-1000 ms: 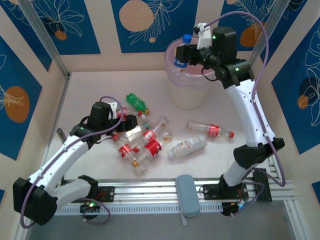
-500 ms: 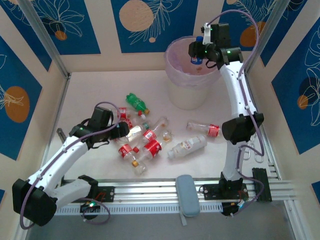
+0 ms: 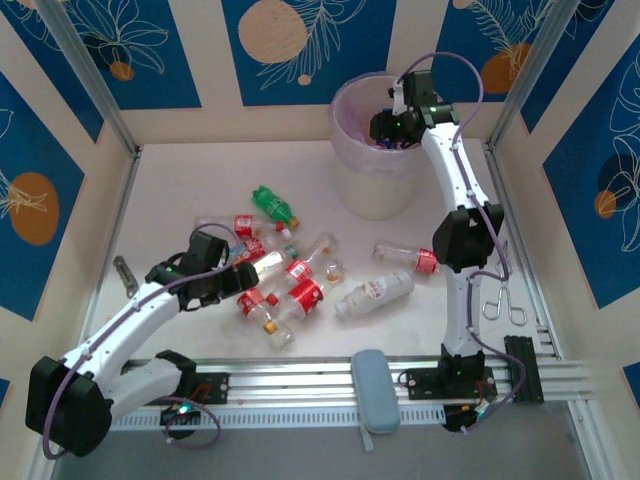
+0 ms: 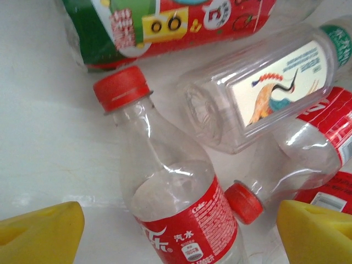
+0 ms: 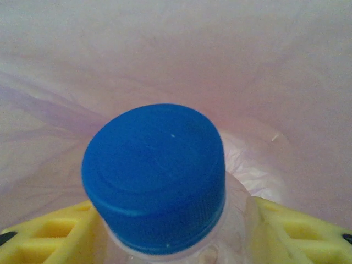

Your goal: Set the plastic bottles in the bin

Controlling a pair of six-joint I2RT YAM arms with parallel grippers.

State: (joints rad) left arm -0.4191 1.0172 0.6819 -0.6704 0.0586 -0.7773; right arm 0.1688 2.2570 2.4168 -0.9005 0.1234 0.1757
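While the right arm reaches over the bin [image 3: 370, 190] at the upper middle of the top view, we log the scene from large to small. The bin stands at the far side of the table [image 3: 180, 190], and the right gripper [image 3: 386, 128] sits inside its rim. On the right wrist view its yellow fingers [image 5: 49, 231] are clamped on either side of the neck of a blue-capped bottle [image 5: 154, 176], with the pink bag liner [image 5: 165, 49] behind it. This bottle is grasped and already within the bin's mouth; we judge that only a release is left for it.

The plastic bottles [image 3: 290, 285] lie in a loose heap left of centre, well apart from the bin, with a green one [image 3: 272, 205] just above the heap. The left arm is much the nearer: the left gripper [image 3: 238, 280] hangs at the heap's left edge.

The relation that counts shows on the left wrist view. A red-capped bottle [image 4: 176, 203] lies between the two spread fingertips [image 4: 316, 231]; neither touches it, and the jaws are released. Its long axis runs from the red cap [image 4: 121, 88] at upper left down to the bottom middle of the frame, roughly across the line joining the fingertips. We judge the fingers would meet on its labelled body. A second red cap [image 4: 243, 202] lies just beside its right flank and could be caught in the pinch.
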